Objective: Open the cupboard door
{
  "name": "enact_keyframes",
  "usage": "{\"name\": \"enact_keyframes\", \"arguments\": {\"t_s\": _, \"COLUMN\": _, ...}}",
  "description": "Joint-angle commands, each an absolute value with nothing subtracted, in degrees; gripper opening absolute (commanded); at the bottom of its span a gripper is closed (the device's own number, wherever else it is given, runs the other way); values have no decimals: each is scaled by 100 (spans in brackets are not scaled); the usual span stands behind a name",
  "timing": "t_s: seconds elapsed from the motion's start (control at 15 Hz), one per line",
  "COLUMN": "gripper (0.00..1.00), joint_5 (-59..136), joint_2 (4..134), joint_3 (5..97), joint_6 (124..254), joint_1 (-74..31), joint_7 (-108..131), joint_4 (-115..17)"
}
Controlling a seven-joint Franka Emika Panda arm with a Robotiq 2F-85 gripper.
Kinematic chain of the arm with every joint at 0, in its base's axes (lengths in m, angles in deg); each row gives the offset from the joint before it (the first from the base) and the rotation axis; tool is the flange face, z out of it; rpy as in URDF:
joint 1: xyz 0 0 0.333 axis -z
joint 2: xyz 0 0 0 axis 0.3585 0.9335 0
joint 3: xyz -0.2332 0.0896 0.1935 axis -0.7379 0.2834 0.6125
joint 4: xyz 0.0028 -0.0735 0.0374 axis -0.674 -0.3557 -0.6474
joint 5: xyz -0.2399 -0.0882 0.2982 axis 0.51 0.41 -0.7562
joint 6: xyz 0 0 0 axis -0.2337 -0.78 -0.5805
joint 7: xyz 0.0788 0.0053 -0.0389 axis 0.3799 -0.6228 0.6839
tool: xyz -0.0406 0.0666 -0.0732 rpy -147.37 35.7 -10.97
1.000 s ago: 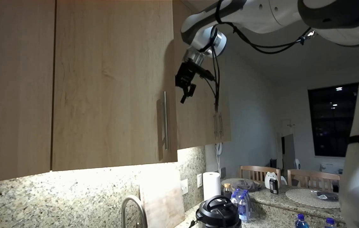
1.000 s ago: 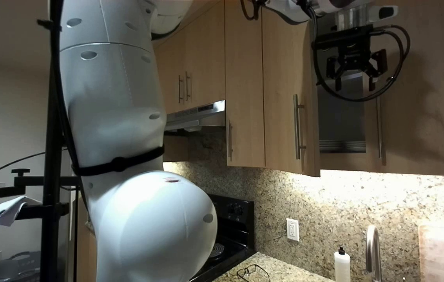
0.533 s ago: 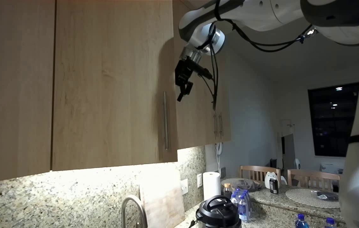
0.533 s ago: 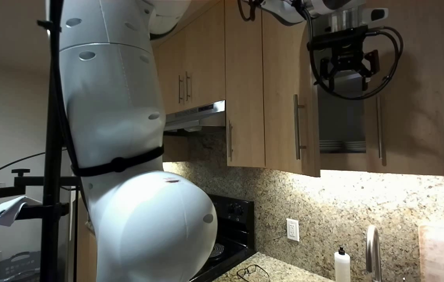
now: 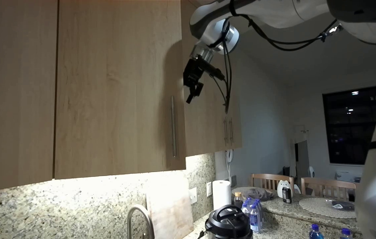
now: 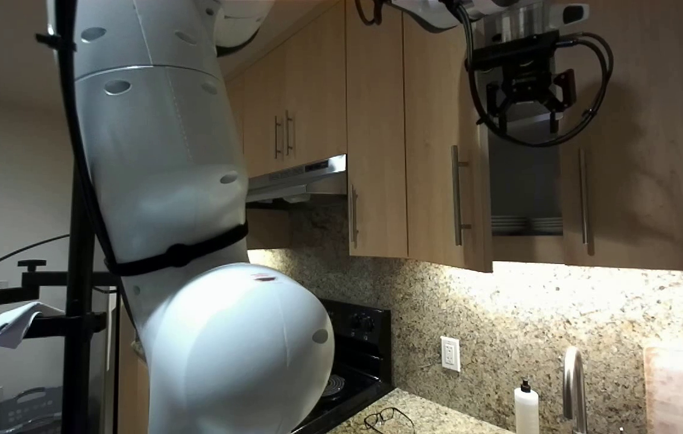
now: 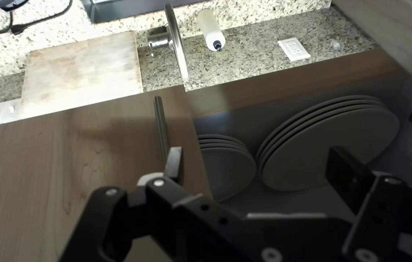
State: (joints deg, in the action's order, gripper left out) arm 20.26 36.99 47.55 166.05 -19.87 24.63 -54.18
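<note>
Wrist view: plates (image 7: 307, 149) show in the cupboard (image 7: 282, 84); gripper (image 7: 258, 163) wide-fingered, holding nothing. In an exterior view, the cupboard door (image 6: 431, 181) stands open at the cupboard's edge nearer the range hood (image 6: 302, 181); opening appears largely done, perhaps a wider swing left.

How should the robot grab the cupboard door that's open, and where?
Probably mid-height on its silver handle, from the front of the cupboard door. The slim bar runs upright and stands off the wood, so the open pincer could close on it from left and right, after coming round the door's edge.
</note>
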Motion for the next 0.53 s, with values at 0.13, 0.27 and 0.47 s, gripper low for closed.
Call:
{"name": "enact_keyframes", "arguments": {"t_s": 0.13, "gripper": 100, "joint_5": 1968, "joint_2": 3415, "joint_3": 4831, "joint_6": 16698, "joint_1": -2036, "joint_7": 2699, "joint_4": -5830}}
{"name": "enact_keyframes", "arguments": {"t_s": 0.27, "gripper": 100, "joint_5": 1991, "joint_2": 3370, "joint_3": 4870, "joint_6": 16713, "joint_1": -2050, "joint_7": 2684, "joint_4": -5905}}
{"name": "enact_keyframes", "arguments": {"t_s": 0.47, "gripper": 100, "joint_5": 2028, "joint_2": 3289, "joint_3": 4912, "joint_6": 16735, "joint_1": -2083, "joint_7": 2657, "joint_4": -6016}}
